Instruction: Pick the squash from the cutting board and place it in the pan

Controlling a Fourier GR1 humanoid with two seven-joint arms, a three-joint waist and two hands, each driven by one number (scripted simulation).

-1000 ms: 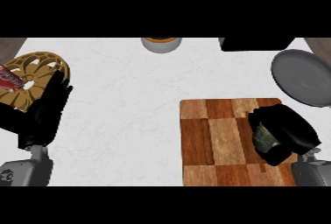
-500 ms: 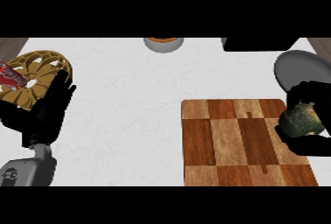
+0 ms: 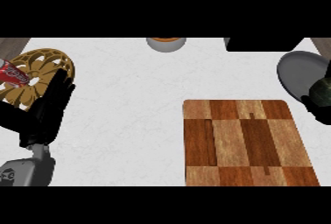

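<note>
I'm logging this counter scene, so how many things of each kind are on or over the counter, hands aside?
Cutting board: 1
Pan: 1
Squash, held by the right hand at the pan's edge: 1
Golden wire basket: 1
Red can in the basket: 1
Grey bowl at the far edge: 1
Black block at the far edge: 1
Total: 7

White tabletop [image 3: 135, 109]. Wooden cutting board [image 3: 245, 144] at 4 o'clock, its top bare. Grey pan [image 3: 298, 74] at 2 o'clock, partly cut by the right edge. Right robot hand [image 3: 321, 109] at 3 o'clock, curled round the dark green squash [image 3: 321, 91], held over the pan's near rim. Left robot hand [image 3: 48, 107] at 9 o'clock, fingers straight, resting. Beside it a gold openwork basket [image 3: 39, 65] with a red can [image 3: 14, 73]. Grey bowl [image 3: 166, 43] at 12 o'clock.
</note>
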